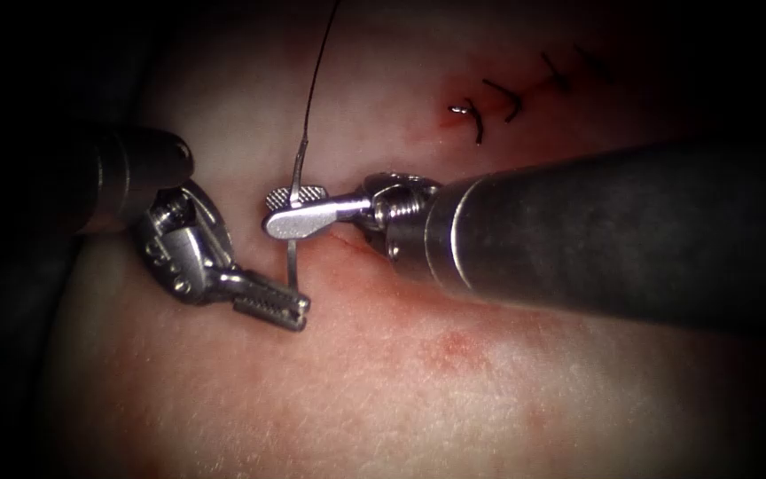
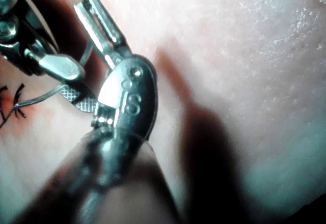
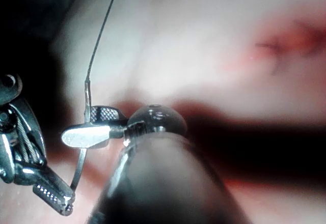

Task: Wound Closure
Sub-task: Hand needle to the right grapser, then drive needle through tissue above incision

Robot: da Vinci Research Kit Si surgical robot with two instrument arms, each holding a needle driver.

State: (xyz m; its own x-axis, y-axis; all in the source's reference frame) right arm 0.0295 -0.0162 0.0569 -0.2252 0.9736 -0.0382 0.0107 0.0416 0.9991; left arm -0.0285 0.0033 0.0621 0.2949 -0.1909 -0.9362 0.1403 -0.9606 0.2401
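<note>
My right tool (image 1: pixel 269 211) comes in from the right and is open around the curved needle (image 1: pixel 292 262) near its thread end, the shaft crossing between its jaws (image 3: pixel 79 126). The needle hangs steeply above the tissue (image 1: pixel 401 399), free of it, just left of the cut (image 1: pixel 356 248). Its lower end is gripped in the shut jaws of my left tool (image 1: pixel 301 306). Dark thread (image 1: pixel 316 80) rises from the needle's top end out of view.
Several dark stitches (image 1: pixel 498 102) close the cut's far right stretch, with red fluid around them. A faint red patch (image 1: pixel 454 346) marks the near tissue. The right tool's thick shaft (image 1: pixel 622 239) lies across the right half of the wound.
</note>
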